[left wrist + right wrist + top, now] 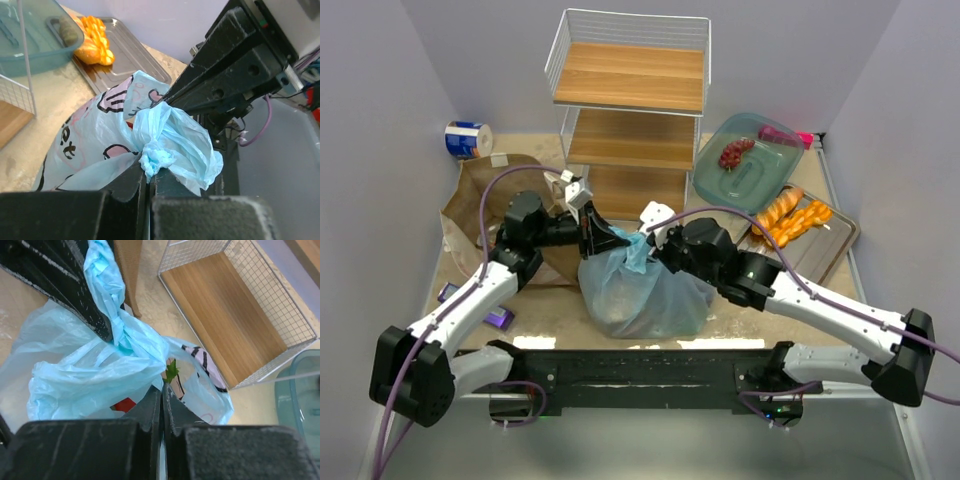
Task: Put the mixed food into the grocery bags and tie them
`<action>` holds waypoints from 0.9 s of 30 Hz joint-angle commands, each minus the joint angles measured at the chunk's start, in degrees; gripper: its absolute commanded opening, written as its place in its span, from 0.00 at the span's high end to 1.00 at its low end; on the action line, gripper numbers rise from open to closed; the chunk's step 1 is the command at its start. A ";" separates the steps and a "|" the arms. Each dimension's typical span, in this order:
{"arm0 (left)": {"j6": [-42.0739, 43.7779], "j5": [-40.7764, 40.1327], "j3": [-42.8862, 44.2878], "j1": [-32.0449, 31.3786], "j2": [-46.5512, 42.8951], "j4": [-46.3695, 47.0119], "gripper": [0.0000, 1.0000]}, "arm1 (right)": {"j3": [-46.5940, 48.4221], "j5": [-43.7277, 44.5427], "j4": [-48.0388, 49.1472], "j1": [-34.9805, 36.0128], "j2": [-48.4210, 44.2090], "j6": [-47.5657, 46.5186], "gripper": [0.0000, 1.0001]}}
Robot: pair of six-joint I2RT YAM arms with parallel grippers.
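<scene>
Top: overhead, looking down at table point(550, 308). 2 wrist views: close, sharing blue bag point(100, 135).

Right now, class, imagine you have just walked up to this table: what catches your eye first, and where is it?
The light-blue plastic bag, sitting in the middle at the near edge, draws the eye first, with the left gripper and right gripper both pinched shut on its bunched top. Behind it stands a wire shelf rack with wooden shelves, and orange breads lie on a metal tray to the right.
</scene>
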 commanded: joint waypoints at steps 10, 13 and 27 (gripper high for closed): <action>7.72 -22.17 -2.71 -7.04 -9.37 2.85 1.00 | 4.46 -3.48 -15.71 -2.96 -11.56 18.94 0.37; 7.55 -25.68 -4.64 -8.97 -10.86 4.44 1.00 | 5.86 -2.62 -18.18 -2.88 -16.48 29.63 0.32; 14.31 -44.30 -8.86 -20.57 -19.04 -0.92 1.00 | -7.06 -12.46 21.18 0.36 -15.54 81.45 0.33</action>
